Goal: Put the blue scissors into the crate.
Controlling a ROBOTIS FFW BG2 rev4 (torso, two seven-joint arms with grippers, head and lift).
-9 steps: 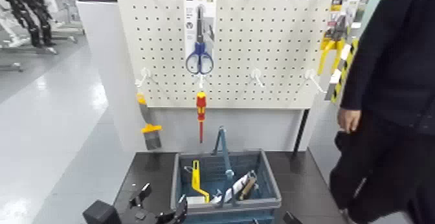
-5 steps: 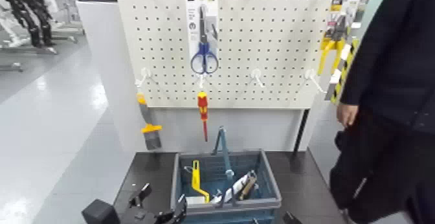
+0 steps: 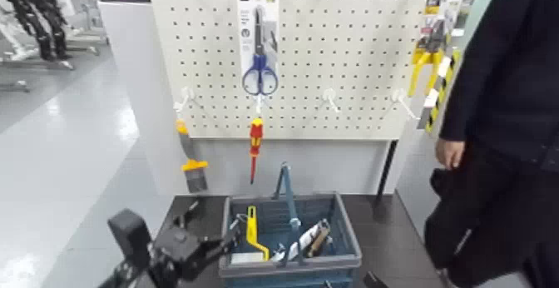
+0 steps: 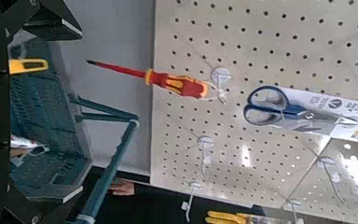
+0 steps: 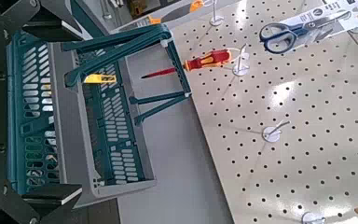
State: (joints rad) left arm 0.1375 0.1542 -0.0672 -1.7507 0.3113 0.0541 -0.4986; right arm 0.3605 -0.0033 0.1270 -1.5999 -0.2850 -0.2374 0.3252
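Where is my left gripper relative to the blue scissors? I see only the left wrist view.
Observer: It is low. The left gripper is at the crate's left front corner, far below the blue scissors hanging on the pegboard.
Operator: What lies in the crate?
Observer: Several tools, one with a brown handle.
Operator: And the right gripper?
Observer: The right gripper just shows at the bottom edge, right of the crate.

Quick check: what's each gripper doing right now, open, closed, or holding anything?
Left gripper: raised beside the crate, holding nothing; cannot be told whether open.
Right gripper: not visible in any view.
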